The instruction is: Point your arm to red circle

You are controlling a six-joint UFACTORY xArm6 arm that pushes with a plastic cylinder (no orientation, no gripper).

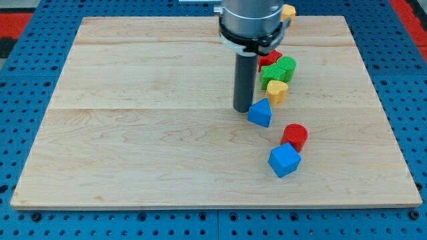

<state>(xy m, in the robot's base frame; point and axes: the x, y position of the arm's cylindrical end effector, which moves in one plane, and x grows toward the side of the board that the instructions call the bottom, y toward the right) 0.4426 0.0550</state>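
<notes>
The red circle (295, 136), a short red cylinder, stands on the wooden board (133, 133) at the lower right of centre. It touches the blue cube (285, 160) just below it. My tip (241, 109) rests on the board left of the blue triangular block (261, 113), close to or touching it. The red circle lies to the tip's right and a little toward the view's bottom, with the blue triangular block between them.
Up the view from the blue triangular block lie a yellow heart-like block (277, 90), a green block (269, 74) with another green block (286, 66), and a red block (271, 57) partly hidden by the arm. A yellow block (288, 11) sits at the board's top edge.
</notes>
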